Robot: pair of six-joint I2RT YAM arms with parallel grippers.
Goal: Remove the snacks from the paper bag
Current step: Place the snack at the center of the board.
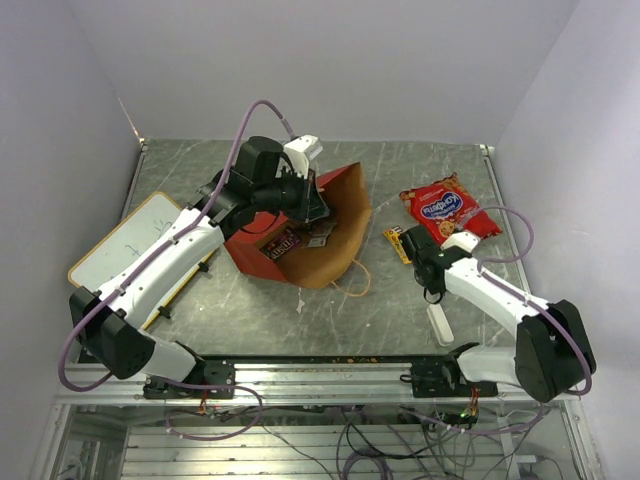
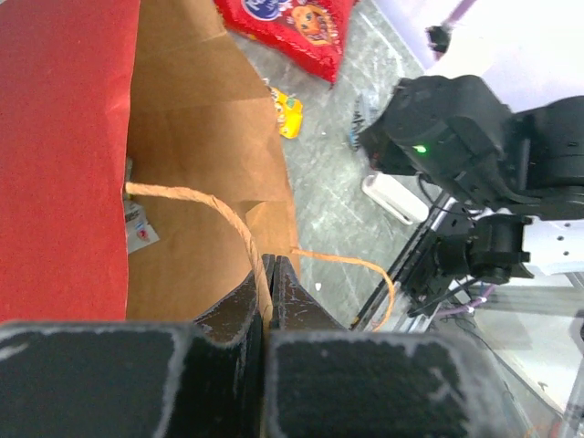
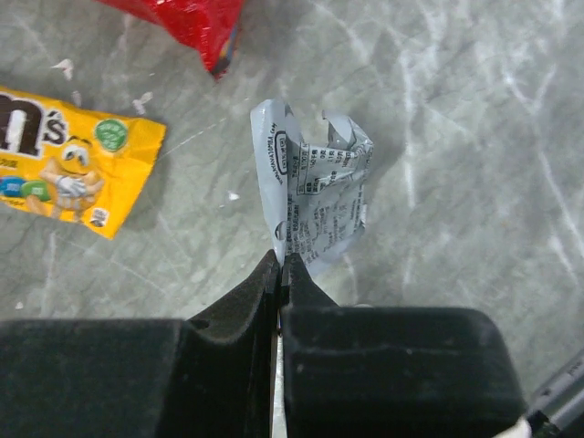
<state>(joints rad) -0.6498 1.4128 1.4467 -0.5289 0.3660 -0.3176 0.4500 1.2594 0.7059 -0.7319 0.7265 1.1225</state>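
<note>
Yellow-framed whiteboard lies at far left. Next to it the left gripper is pinched tight on the tan handle of the red bag, which is tipped on the table, brown mouth gaping, with small wrappers inside. Right of the bag lies a yellow wrapper. Just beside that, the right gripper clamps a silver wrapper. The red packet lies beyond.

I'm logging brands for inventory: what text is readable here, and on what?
"m's": on the yellow packet, cut off at the frame edge.
Too small: fine print on the silver wrapper.
Blurred: blue logo on the red packet.
Blurred: lettering on the brown wrapper in the paper bag.
</note>
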